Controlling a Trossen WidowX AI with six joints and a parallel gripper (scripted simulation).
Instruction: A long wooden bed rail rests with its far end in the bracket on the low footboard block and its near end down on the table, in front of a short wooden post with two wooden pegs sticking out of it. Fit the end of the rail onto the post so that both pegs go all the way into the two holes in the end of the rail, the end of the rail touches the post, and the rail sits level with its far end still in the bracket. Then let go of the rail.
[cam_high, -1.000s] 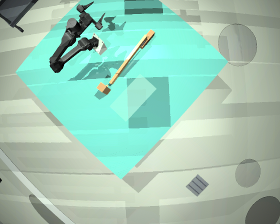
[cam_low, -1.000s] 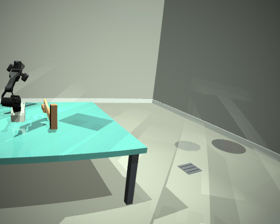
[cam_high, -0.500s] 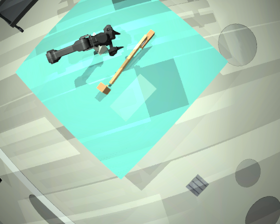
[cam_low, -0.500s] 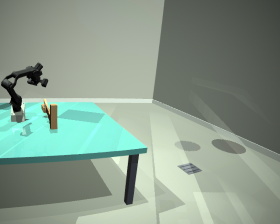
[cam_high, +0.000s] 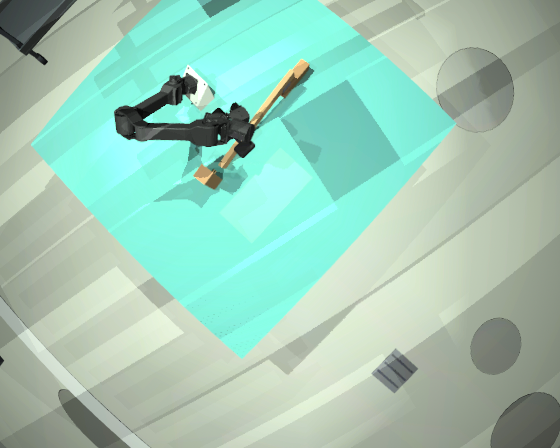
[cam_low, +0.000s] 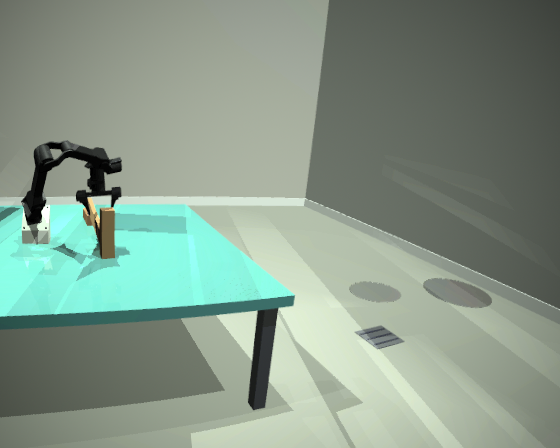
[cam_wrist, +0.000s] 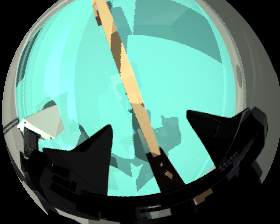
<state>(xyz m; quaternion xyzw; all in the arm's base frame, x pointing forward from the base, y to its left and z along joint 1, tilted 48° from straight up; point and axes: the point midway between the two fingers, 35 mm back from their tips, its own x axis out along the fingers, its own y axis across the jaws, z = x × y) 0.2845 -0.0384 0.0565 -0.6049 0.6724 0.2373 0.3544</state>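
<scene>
The wooden rail (cam_high: 271, 101) (cam_wrist: 131, 90) slopes down from the low footboard block (cam_high: 301, 70) (cam_low: 87, 217) at its far end to its near end low in front of the post (cam_high: 204, 175) (cam_low: 107, 235). In the wrist view the rail's shaded near part shows small light spots; no pegs can be made out. My gripper (cam_high: 242, 128) (cam_low: 99, 205) (cam_wrist: 150, 121) is open and empty. It points down above the rail's nearer half, one finger out to each side, the rail passing between them in the wrist view. Whether the far end is seated in the bracket is too small to tell.
The white arm base (cam_high: 200, 92) (cam_low: 36, 235) (cam_wrist: 45, 122) stands on the turquoise table (cam_high: 240, 280) (cam_low: 225, 287), to the side of the rail. Shadows of the arm fall around the post. The table's edge runs beyond the post.
</scene>
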